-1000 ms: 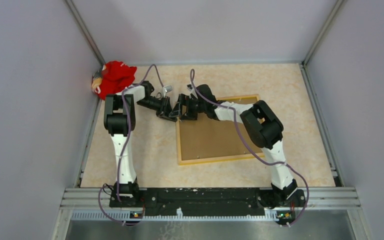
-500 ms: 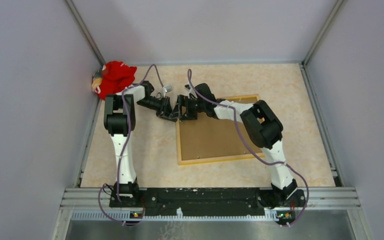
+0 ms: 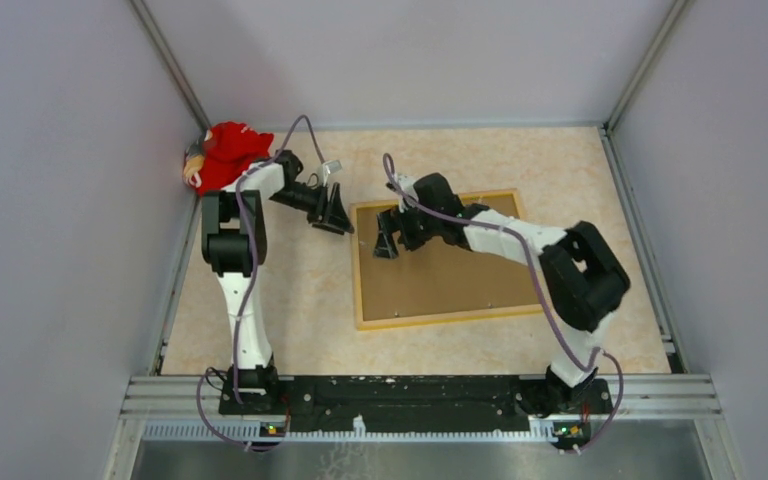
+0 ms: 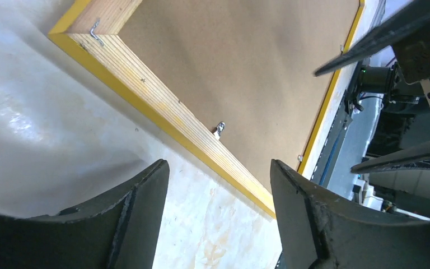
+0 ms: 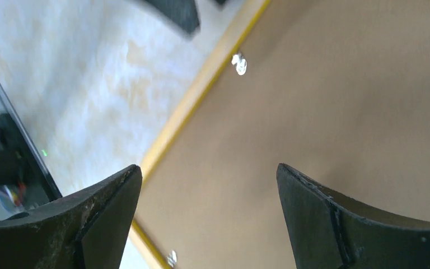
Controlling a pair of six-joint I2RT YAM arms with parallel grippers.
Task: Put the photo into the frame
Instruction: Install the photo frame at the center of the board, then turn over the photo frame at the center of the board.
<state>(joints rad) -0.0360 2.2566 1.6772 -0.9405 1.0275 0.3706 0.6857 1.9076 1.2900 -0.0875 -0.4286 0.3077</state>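
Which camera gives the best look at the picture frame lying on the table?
The top external view: almost the whole frame shows there, lying back up. The left wrist view shows only one corner and parts of three sides; the right wrist view shows a blurred stretch of edge.

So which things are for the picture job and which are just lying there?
For the job: frame, face down; brown backing board in it; left hand and right hand, both open.
Lying about: red cloth bundle, far left corner.
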